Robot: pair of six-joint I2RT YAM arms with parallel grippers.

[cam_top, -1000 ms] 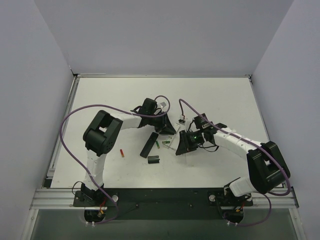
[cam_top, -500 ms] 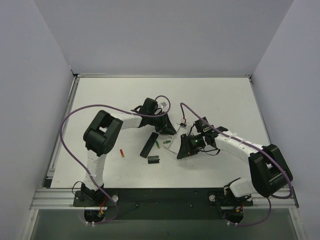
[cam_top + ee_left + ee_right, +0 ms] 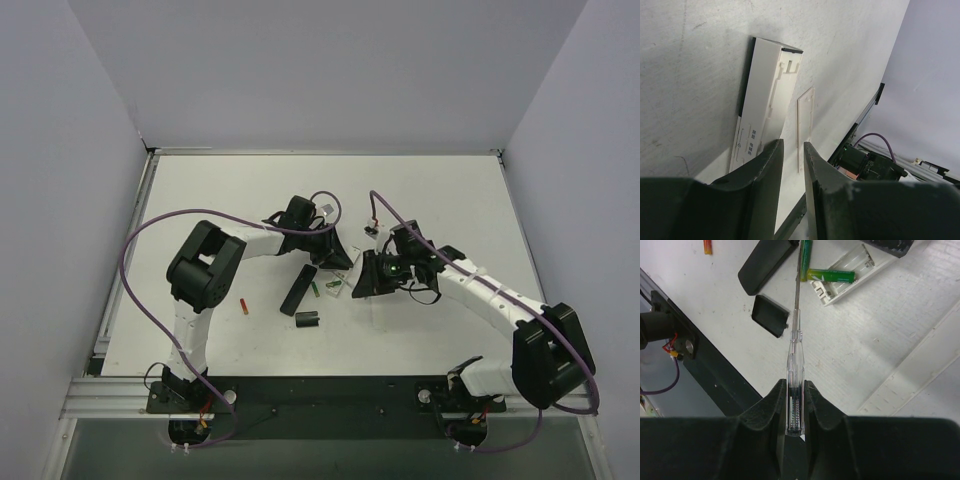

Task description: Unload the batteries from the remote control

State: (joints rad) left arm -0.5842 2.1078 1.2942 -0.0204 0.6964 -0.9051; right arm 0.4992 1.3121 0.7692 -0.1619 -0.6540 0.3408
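Note:
The white remote (image 3: 852, 267) lies open side up, its battery bay showing. One green battery (image 3: 831, 275) lies by its end and a second green battery (image 3: 805, 255) lies just left of it. My right gripper (image 3: 796, 385) is shut on a clear test pen (image 3: 795, 355) whose thin tip is in the air near my left gripper. A red battery (image 3: 245, 306) lies apart at the left; the other red one is not visible. My left gripper (image 3: 793, 146) sits at the white remote's (image 3: 765, 105) far end, jaws a narrow gap apart, nothing between them.
A black remote (image 3: 298, 288) lies left of the white one, with its black cover block (image 3: 770, 315) in front. A long white cover strip (image 3: 805, 125) lies beside the white remote. The table's dark front rail (image 3: 695, 355) is close to the right gripper.
My right gripper has risen a little, still holding the pen. The left gripper has stayed put.

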